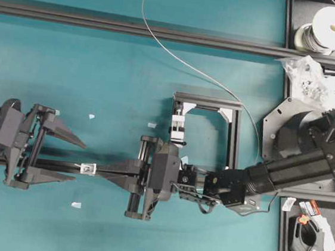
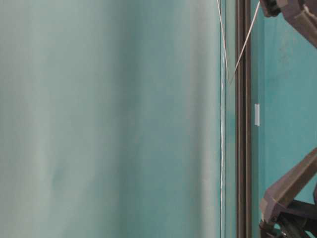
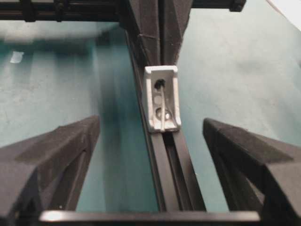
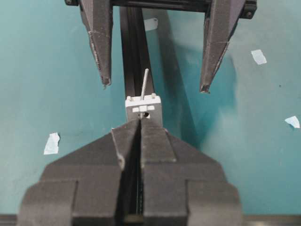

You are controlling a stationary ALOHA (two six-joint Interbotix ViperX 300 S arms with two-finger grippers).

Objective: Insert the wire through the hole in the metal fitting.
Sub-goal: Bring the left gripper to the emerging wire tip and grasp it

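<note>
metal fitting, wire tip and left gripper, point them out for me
metal fitting (image 3: 162, 98), left wrist view, on its pale front face
wire (image 4: 144, 84), right wrist view, on the short end poking out beyond the fitting
left gripper (image 4: 155, 87), right wrist view, midway between its two fingertips

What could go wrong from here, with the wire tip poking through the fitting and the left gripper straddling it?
1. The left gripper has open fingers on either side of the metal fitting; closing slightly off-line could nudge it along the black rail.
2. Only a short wire end protrudes, so it could be missed or bent.
3. If the shut right gripper shifts, the end may slip back out.
</note>
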